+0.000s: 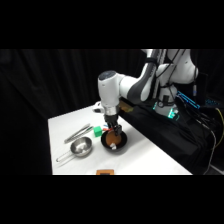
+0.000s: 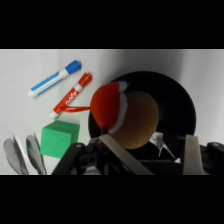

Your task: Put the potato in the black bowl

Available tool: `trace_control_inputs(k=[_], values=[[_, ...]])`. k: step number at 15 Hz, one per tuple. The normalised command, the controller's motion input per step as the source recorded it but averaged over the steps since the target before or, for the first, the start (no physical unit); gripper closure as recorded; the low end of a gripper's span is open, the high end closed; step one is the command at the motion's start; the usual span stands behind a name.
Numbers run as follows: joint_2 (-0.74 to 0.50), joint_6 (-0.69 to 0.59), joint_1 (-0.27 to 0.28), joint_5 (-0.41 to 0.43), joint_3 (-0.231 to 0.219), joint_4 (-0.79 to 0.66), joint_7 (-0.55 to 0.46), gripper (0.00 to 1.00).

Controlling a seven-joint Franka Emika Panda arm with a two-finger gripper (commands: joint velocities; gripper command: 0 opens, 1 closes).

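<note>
The black bowl (image 1: pixel 121 145) stands near the middle of the table, and in the wrist view its rim (image 2: pixel 176 89) fills the right half. Inside it lies the potato (image 2: pixel 141 122), an orange-brown lump with a red and white patch on its left side; from the side view the potato (image 1: pixel 116 137) shows just under the gripper. My gripper (image 1: pixel 112 131) hangs straight over the bowl. In the wrist view the gripper (image 2: pixel 150 146) is open: the right finger (image 2: pixel 192 152) stands apart from the potato, and the left one is close to its lower edge.
A green cube (image 2: pixel 60 137) sits left of the bowl, with a red marker (image 2: pixel 74 94) and a blue marker (image 2: pixel 55 79) beyond it. Metal tongs (image 1: pixel 78 133) and a small silver pan (image 1: pixel 80 147) lie further left. A flat orange-brown block (image 1: pixel 105 172) is at the front edge.
</note>
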Motion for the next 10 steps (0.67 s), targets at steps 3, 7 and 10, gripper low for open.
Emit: trace_control_inputs(k=[3, 7, 10], values=[[-0.23, -0.43, -0.001, 0.028, 0.05, 0.14, -0.11, 0.0], [-0.31, -0.6, -0.007, 0.047, 0.054, 0.23, -0.14, 0.0], [-0.21, -0.48, -0.033, 0.08, 0.042, 0.27, -0.17, 0.0]])
